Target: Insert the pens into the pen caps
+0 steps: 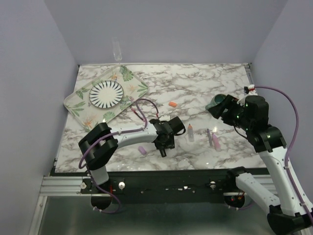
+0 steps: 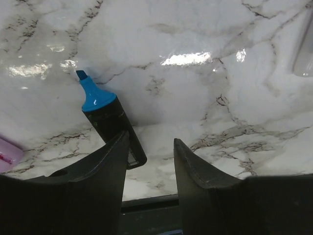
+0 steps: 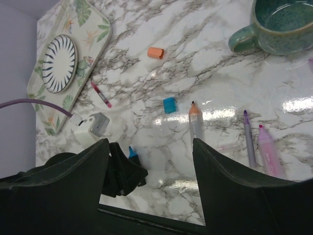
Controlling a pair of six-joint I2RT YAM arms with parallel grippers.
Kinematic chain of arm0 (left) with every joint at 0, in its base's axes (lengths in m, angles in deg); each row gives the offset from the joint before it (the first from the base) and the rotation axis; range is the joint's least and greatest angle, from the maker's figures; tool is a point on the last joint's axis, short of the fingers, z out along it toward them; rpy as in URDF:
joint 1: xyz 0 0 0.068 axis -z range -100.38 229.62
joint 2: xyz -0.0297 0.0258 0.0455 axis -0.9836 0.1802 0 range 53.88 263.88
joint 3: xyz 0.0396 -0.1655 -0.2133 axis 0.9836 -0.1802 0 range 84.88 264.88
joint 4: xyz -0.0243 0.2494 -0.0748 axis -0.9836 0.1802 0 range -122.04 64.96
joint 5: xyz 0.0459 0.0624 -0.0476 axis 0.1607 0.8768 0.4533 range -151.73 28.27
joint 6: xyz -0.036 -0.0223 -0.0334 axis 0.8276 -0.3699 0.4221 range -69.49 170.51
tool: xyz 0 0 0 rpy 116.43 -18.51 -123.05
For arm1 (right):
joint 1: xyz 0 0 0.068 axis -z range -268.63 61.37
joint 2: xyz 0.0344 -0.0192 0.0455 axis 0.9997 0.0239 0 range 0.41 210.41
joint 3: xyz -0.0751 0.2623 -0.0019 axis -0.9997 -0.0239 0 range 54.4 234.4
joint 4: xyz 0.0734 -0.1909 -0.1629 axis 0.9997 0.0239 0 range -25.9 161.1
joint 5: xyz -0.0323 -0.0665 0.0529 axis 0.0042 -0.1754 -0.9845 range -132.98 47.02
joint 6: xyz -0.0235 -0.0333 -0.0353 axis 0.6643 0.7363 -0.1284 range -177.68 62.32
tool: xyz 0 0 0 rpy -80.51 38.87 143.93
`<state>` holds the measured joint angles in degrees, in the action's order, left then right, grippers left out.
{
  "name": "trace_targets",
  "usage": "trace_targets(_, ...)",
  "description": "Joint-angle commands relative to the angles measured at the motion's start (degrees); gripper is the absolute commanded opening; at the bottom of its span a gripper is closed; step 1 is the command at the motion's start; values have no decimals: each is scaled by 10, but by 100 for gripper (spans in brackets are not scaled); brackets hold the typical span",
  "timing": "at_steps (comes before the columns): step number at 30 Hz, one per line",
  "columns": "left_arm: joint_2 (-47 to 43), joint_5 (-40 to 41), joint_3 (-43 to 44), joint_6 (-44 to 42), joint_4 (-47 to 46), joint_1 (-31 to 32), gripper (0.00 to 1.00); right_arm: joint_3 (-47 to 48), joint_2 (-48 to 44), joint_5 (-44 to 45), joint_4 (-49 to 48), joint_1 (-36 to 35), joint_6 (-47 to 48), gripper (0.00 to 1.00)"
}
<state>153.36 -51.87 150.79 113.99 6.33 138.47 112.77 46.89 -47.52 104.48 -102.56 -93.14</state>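
Observation:
A black pen with a blue tip (image 2: 105, 117) lies on the marble. Its rear end sits just inside the left finger of my left gripper (image 2: 150, 139), whose jaws stand apart around it, low over the table (image 1: 164, 149). A light purple cap (image 1: 142, 150) lies to its left. The orange cap (image 1: 172, 104) and the blue cap (image 3: 169, 105) lie farther back. A grey pen with an orange tip (image 3: 195, 122), a thin purple pen (image 3: 249, 137) and a pink pen (image 3: 269, 154) lie to the right. My right gripper (image 3: 150, 144) hangs open and empty near the mug.
A teal-green mug (image 3: 279, 24) stands at the right, beside my right gripper (image 1: 225, 110). A leaf-patterned tray (image 1: 80, 100) with a striped plate (image 1: 106, 93) is at the back left. A thin red pen (image 1: 133, 113) lies near the tray.

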Motion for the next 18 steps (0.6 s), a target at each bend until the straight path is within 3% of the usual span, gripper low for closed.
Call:
trace_targets(1,6,30,14,11,35,11,53,-11,-18,31,5,-2,17,77)
trace_targets(9,-12,117,48,32,117,30,54,-12,-24,34,4,-2,22,77)
trace_targets(18,21,91,6,16,67,31,54,-18,-29,17,-5,-2,32,78)
